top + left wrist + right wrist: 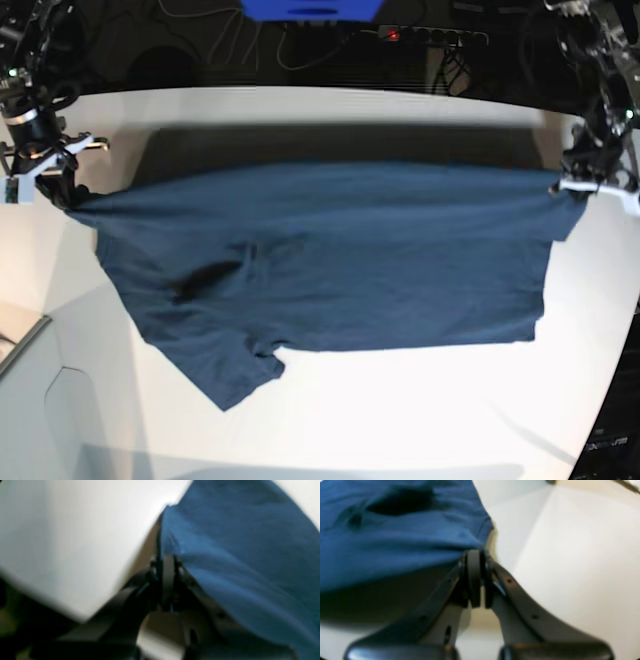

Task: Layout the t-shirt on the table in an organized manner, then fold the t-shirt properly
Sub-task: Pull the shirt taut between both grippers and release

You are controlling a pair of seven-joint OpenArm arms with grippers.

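Observation:
The dark navy t-shirt (340, 265) hangs stretched between both grippers above the white table (400, 400). Its lower part and one sleeve (235, 380) drape down onto the tabletop. My right gripper (68, 195), at the base view's left, is shut on a corner of the shirt (395, 535); its jaws (476, 555) pinch the hem. My left gripper (567, 188), at the base view's right, is shut on the opposite corner (237, 555), with its jaws (167, 560) closed on the cloth edge. The collar is not visible.
Dark cables and a power strip (430, 35) lie beyond the table's far edge. A blue object (310, 10) stands at the back centre. The table's curved edge and a lower white surface (40, 400) show at the front left.

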